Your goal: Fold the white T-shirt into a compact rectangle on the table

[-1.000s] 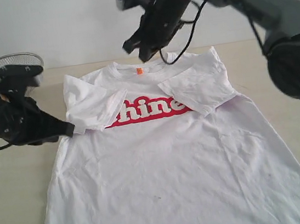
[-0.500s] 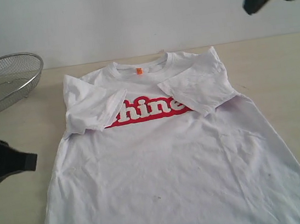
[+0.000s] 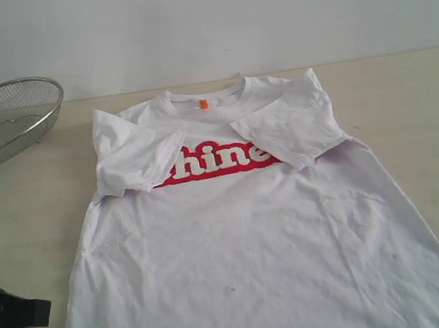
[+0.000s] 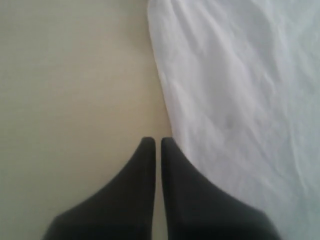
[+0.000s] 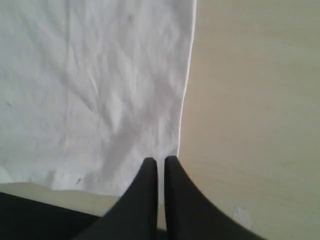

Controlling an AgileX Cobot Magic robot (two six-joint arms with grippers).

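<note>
Soft white cotton T-shirt with a red lettered chest band lay flat on the pale beige wood-grain counter, collar far, hem near me; my left hand and right hand, both clenched empty, sat at its opposite side edges.

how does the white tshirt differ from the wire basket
The white T-shirt is flat cloth spread across mid-table; the wire basket is a silver mesh bowl by its far edge. The T-shirt is larger and bears a red lettered band; the basket is plain. Both sit on the table.
</note>
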